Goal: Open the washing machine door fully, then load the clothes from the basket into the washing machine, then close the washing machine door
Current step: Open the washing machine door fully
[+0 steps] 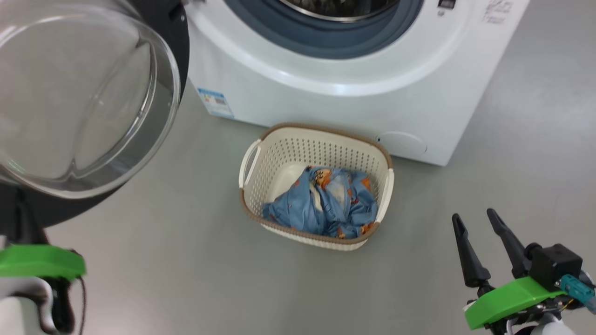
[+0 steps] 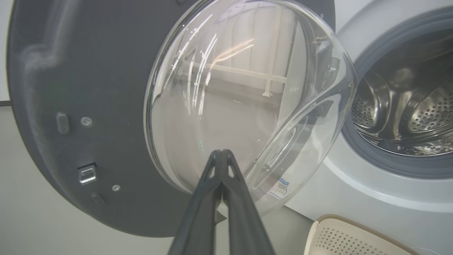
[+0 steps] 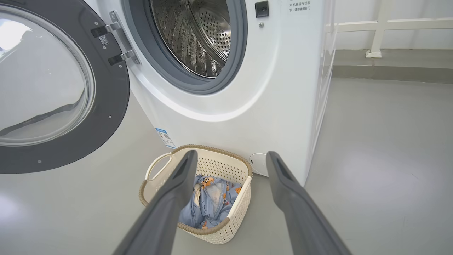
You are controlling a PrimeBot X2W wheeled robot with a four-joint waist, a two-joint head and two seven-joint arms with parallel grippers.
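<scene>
The washing machine (image 1: 326, 102) stands white at the top, its steel drum (image 3: 198, 35) exposed. The washing machine door (image 1: 172, 28) hangs swung out to the left, its glass bowl (image 1: 79, 93) bulging toward me. In front of the machine sits the basket (image 1: 321, 130) with the blue printed clothes (image 1: 326, 202) crumpled inside. My left gripper (image 2: 221, 153) is shut on nothing, tips close before the bowl (image 2: 230, 88) of the door (image 2: 70, 106). My right gripper (image 1: 474, 216) stands open to the right of the basket; in its wrist view the right gripper (image 3: 230, 157) frames the clothes (image 3: 212, 202).
Grey floor lies all around the basket. A round filter cap (image 1: 402, 143) and a blue label (image 1: 215, 102) mark the machine's lower front. A white railing post (image 3: 375, 35) on a raised step stands behind the machine's right side.
</scene>
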